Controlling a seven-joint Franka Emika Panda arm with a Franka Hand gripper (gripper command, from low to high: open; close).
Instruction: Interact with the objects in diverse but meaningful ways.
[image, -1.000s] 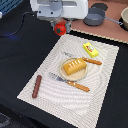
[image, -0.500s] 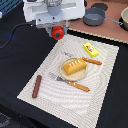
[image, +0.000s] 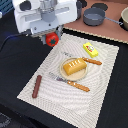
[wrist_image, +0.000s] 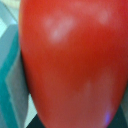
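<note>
The red tomato (image: 51, 39) hangs clamped in the gripper (image: 51, 40), up off the striped placemat (image: 60, 95) near its far corner on the exterior view's left. From the wrist view the tomato (wrist_image: 75, 65) fills nearly everything, pressed up close to the lens. Out on the mat, the scored bread loaf (image: 74, 66) sits on the round tan plate (image: 85, 74), a knife (image: 87, 60) just behind it and a fork (image: 70, 82) just in front. The yellow block (image: 90, 49) lies beyond the knife, the brown sausage (image: 37, 86) well apart near the mat's left edge. A grey pot (image: 94, 16) stands on the wooden surface behind
</note>
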